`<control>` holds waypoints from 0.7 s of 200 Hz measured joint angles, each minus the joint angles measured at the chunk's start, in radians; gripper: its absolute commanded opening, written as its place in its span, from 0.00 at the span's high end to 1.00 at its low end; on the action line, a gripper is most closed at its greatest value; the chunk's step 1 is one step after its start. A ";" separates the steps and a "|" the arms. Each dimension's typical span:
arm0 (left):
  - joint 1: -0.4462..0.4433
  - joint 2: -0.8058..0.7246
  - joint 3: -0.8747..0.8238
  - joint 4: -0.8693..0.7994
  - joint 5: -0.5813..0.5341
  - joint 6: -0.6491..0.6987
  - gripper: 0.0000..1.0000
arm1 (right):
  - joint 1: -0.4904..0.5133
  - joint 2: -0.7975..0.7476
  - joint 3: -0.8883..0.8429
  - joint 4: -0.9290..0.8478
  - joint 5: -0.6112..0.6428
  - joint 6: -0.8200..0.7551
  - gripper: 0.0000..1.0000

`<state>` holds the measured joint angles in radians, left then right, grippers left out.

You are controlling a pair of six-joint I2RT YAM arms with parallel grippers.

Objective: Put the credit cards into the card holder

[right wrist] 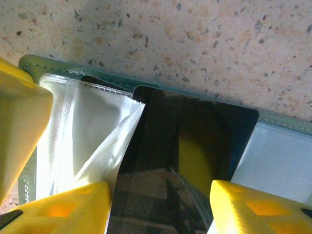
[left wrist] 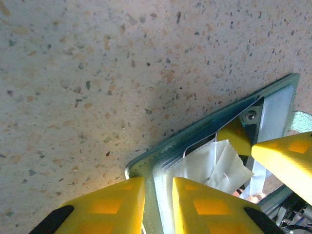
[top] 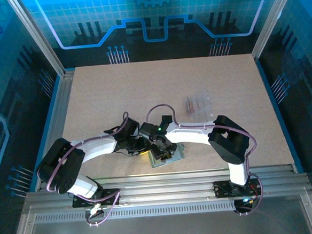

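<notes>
Left gripper (left wrist: 157, 190) pinched on card holder (left wrist: 197, 138) edge, likely to steady it at table (top: 144, 96) near edge, centre; right gripper (right wrist: 161, 192) about to nip black card (right wrist: 195, 131) sidewise, lying over holder, probably for sliding in

I find the card holder (top: 168, 159) lying on the table (top: 117, 98) near its front edge, about centre, beneath both wrists. The left gripper (left wrist: 157, 184) pinches the holder's left edge. The right gripper (right wrist: 161, 187) has a credit card (right wrist: 195, 141) between its open fingers, over the holder's inner pockets. A pouch (top: 198, 107) lies behind, to the right.
</notes>
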<state>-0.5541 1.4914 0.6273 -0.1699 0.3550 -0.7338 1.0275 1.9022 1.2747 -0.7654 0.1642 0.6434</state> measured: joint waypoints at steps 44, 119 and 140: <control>0.003 0.000 -0.004 0.000 0.001 0.000 0.77 | 0.000 0.002 0.000 0.003 0.000 0.003 0.47; 0.005 0.004 -0.015 0.004 0.002 0.000 0.77 | 0.006 -0.033 -0.011 -0.025 0.121 0.019 0.66; 0.006 0.010 -0.015 0.004 0.002 0.000 0.77 | 0.006 -0.053 -0.011 -0.050 0.163 0.025 0.70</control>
<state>-0.5476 1.5009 0.6121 -0.1661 0.3573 -0.7341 1.0332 1.8496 1.2640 -0.8158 0.3271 0.6685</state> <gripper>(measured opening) 0.229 0.319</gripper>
